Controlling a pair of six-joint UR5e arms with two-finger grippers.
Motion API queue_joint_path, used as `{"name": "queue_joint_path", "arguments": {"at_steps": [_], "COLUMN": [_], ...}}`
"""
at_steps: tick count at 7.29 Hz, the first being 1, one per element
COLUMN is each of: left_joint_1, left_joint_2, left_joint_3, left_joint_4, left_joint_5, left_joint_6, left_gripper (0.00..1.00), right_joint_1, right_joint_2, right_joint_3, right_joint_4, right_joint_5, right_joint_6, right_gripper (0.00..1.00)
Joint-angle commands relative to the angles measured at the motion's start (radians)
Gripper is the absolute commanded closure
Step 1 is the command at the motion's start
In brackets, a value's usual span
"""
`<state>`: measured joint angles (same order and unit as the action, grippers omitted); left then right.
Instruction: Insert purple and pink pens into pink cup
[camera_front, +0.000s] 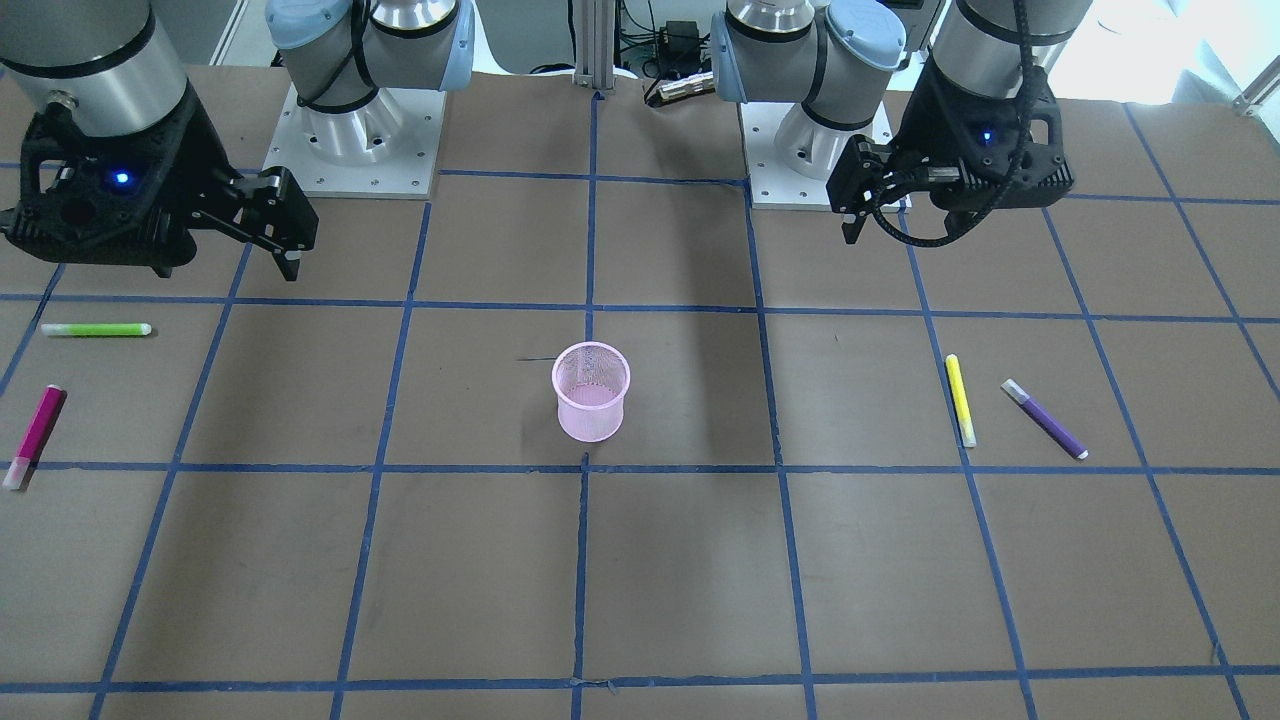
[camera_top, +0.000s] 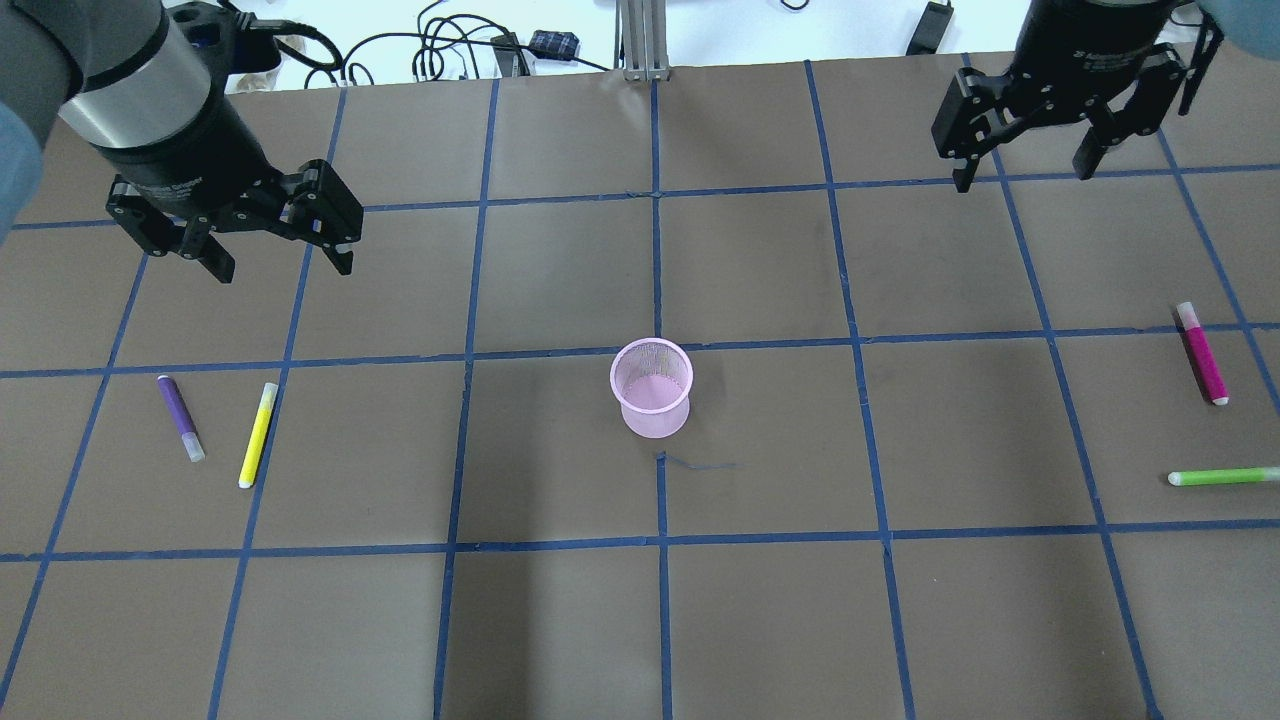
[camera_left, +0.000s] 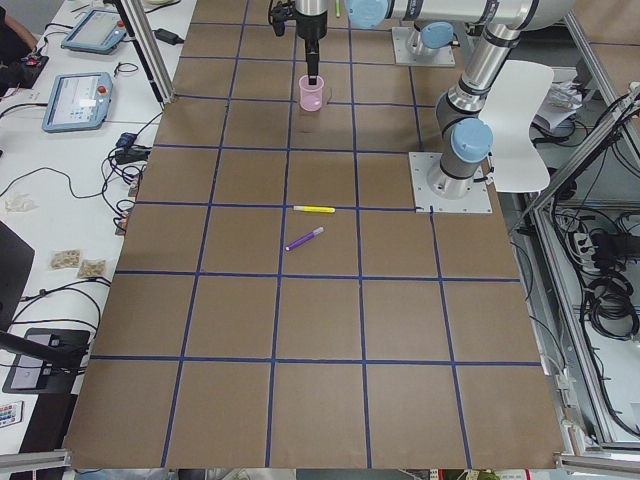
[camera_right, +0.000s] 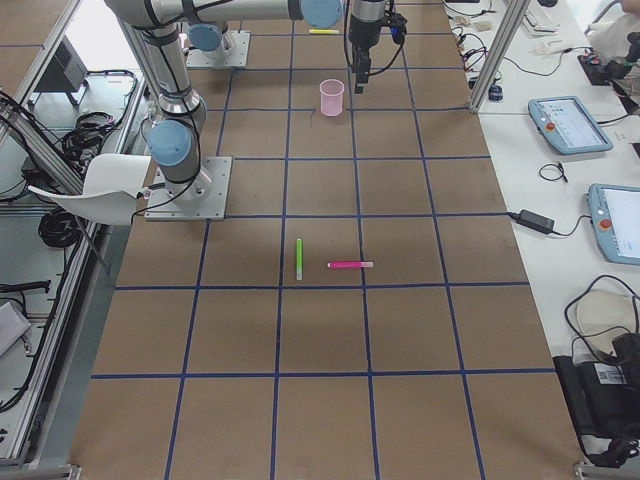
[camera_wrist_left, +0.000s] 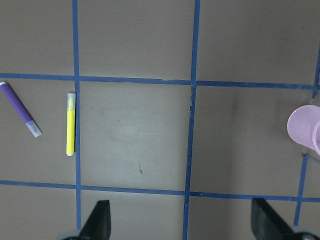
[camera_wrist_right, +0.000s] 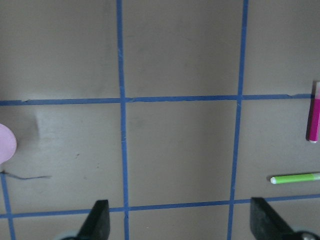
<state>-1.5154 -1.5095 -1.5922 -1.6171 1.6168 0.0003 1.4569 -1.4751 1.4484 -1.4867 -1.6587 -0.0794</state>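
The pink mesh cup (camera_top: 652, 390) stands upright at the table's middle, also in the front view (camera_front: 591, 392). The purple pen (camera_top: 180, 417) lies flat on the left side and shows in the left wrist view (camera_wrist_left: 20, 109). The pink pen (camera_top: 1202, 352) lies flat at the far right and shows in the right wrist view (camera_wrist_right: 314, 120). My left gripper (camera_top: 285, 265) is open and empty, raised above the table behind the purple pen. My right gripper (camera_top: 1023, 175) is open and empty, raised at the back right.
A yellow pen (camera_top: 257, 435) lies just right of the purple pen. A green pen (camera_top: 1222, 477) lies in front of the pink pen. Blue tape lines grid the brown table. Cables and a post stand beyond the far edge.
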Motion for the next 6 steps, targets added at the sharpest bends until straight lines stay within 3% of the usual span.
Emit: {"name": "queue_joint_path", "arguments": {"at_steps": [1,3,4,6], "left_joint_1": [0.027,0.03,0.032,0.032], "left_joint_2": [0.006,0.008,0.008,0.009], "left_joint_3": [0.0,0.001,0.001,0.001], "left_joint_4": [-0.009,-0.009,-0.006,-0.009], "left_joint_5": [0.0,0.0,0.0,0.0], "left_joint_6": [0.038,0.038,0.04,0.04], "left_gripper": [0.0,0.0,0.0,0.0], "right_joint_1": [-0.207,-0.4,-0.503,-0.623], "right_joint_2": [-0.004,0.002,0.007,0.077], "right_joint_3": [0.135,0.24,0.329,0.549], "right_joint_4": [-0.088,-0.238,-0.373,-0.8], "right_joint_5": [-0.006,0.008,0.008,0.014], "right_joint_6": [-0.102,-0.276,-0.366,-0.59], "right_gripper": [0.0,0.0,0.0,0.0]}}
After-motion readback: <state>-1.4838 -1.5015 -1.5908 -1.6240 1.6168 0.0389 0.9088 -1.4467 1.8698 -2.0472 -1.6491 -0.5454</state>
